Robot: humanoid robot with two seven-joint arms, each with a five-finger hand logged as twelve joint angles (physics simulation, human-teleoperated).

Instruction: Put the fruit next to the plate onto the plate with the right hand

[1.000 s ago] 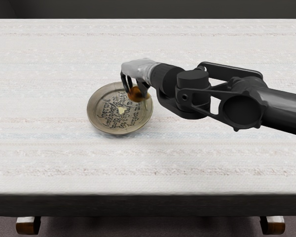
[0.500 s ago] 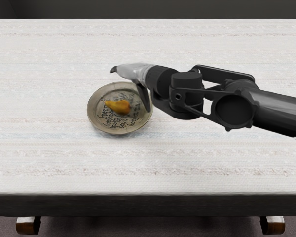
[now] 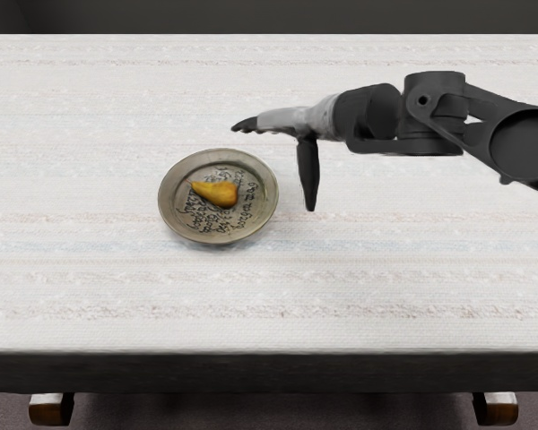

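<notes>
A pale striped table (image 3: 269, 296) stands on brown wooden feet (image 3: 51, 408)

orange-yellow fruit (image 3: 215, 193), bronze script-patterned plate (image 3: 177, 193), whitish striped table (image 3: 117, 287), grey-black robot hand (image 3: 291, 134)

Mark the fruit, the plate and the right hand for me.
fruit (image 3: 215, 193): head view, middle of its orange body.
plate (image 3: 165, 197): head view, left rim.
right hand (image 3: 289, 121): head view, grey palm, fingers spread.
</notes>
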